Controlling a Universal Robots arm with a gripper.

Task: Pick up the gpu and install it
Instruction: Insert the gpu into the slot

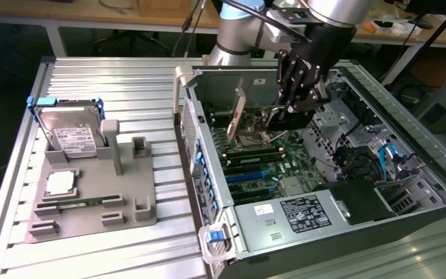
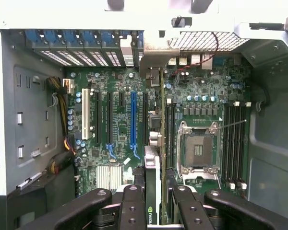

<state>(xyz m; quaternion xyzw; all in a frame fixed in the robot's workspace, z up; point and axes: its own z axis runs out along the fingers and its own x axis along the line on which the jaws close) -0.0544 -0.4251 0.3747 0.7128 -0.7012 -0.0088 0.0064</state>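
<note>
— As far as you can see, where's the gpu?
— Upper right of the exterior view, inside the case, edge-on over the motherboard. I've got my fingers clamped on it.

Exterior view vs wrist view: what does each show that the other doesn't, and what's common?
Exterior view: the grey fixture tray beside the case, holding the hard drive and memory stick. Wrist view: the white slot and the yellow wire bundle inside the case. Both: the gripper closed on the gpu, over the motherboard.
</note>
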